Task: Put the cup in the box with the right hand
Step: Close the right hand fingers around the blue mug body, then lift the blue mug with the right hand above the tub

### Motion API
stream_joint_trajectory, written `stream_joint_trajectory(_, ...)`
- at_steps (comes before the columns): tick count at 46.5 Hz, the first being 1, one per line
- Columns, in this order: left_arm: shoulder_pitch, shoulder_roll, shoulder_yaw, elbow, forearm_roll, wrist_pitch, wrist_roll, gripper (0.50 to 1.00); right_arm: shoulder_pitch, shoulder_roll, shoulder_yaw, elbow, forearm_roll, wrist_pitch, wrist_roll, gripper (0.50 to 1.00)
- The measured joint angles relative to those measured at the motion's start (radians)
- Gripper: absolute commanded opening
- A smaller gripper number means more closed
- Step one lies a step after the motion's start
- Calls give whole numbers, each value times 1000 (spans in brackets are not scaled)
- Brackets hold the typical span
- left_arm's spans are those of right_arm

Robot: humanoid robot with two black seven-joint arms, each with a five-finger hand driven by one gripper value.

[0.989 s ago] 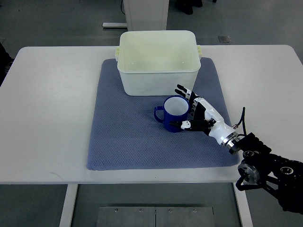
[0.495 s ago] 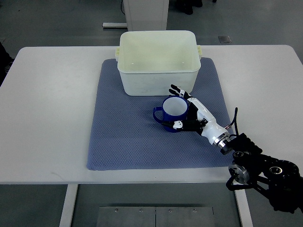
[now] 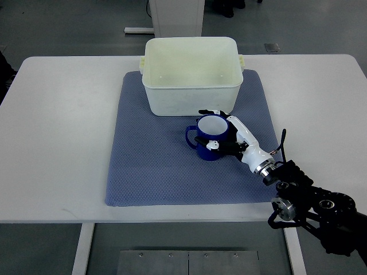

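Observation:
A blue cup (image 3: 207, 137) with a white inside stands upright on the blue mat (image 3: 149, 166), its handle pointing left. My right hand (image 3: 213, 129) reaches in from the lower right and wraps the cup: its fingers (image 3: 207, 112) curl over the far rim and the thumb (image 3: 205, 143) presses the near side. Just behind the cup, the cream plastic box (image 3: 191, 74) stands empty at the mat's far edge. The left arm does not show.
The white table (image 3: 57, 132) carries the mat and box. My right forearm and its black joints (image 3: 309, 206) hang over the table's front right corner. A white pedestal base (image 3: 172, 14) stands on the floor beyond the table.
My right hand slid left and closed around the cup, fingers now over its far rim and thumb on the near side. The cup has stayed nearly in place.

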Motion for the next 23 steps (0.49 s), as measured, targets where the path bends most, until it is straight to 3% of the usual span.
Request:
stream_joint_trajectory(9, 0, 0, 0, 0, 0, -1, 0, 1000, 38, -17, -20, 13, -3, 3, 0, 500)
stream_joint_trajectory(23, 0, 0, 0, 0, 0, -1, 0, 1000, 69, -148, -21, 87, 0, 12, 0, 500)
